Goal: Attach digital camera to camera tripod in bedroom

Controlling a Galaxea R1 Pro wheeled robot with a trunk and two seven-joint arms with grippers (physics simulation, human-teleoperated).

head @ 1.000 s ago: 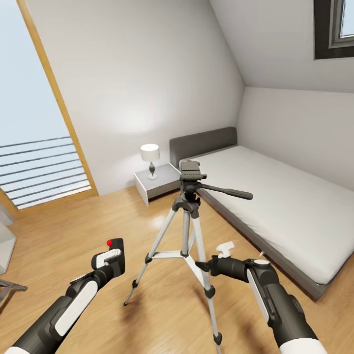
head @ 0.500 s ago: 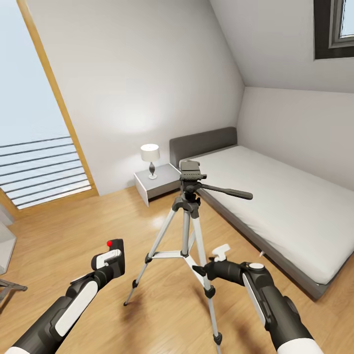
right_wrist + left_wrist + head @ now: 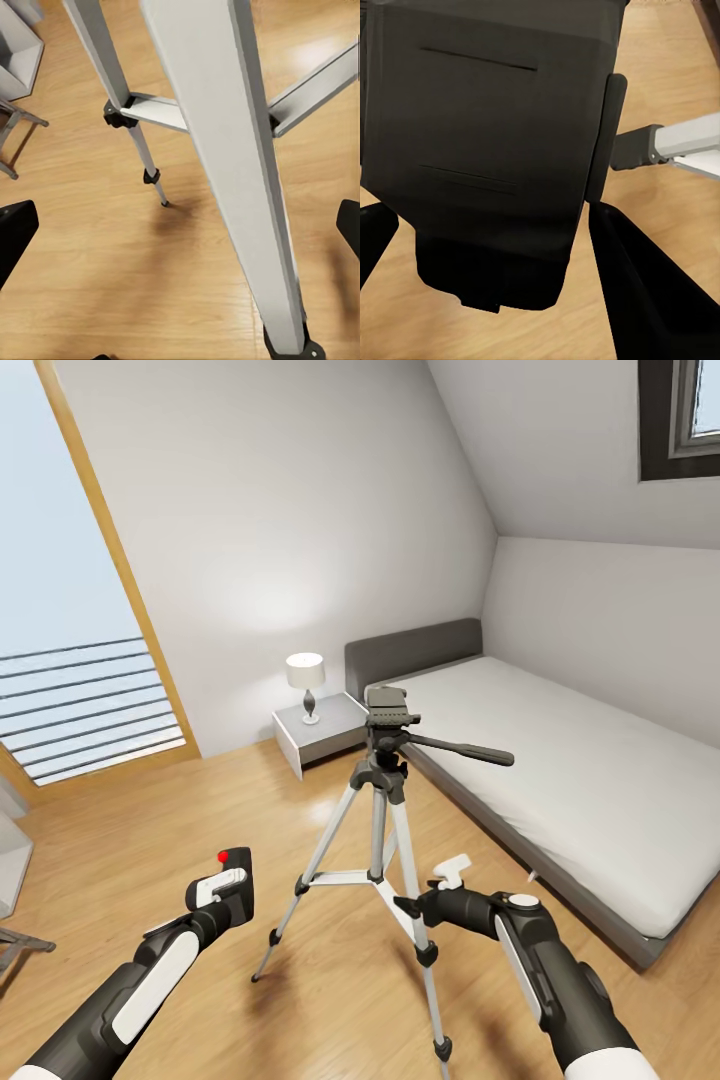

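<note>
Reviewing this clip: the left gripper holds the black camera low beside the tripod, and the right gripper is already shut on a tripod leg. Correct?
Not quite. The right gripper is open: in the right wrist view its fingertips stand wide apart on either side of the silver leg of the camera tripod, not touching it. The rest holds: the left gripper holds the digital camera low beside the tripod.

No readable text, labels, brand names, numbers or signs appear anywhere in these views. The digital camera point(image 3: 234, 872) held in the left end effector point(image 3: 222, 888) shows a plain black body with a red button and no lettering; seen close in the left wrist view, its black casing point(image 3: 495, 150) carries only thin grooves. The camera tripod point(image 3: 385, 800) has bare silver legs and a black head, with no markings legible.
</note>
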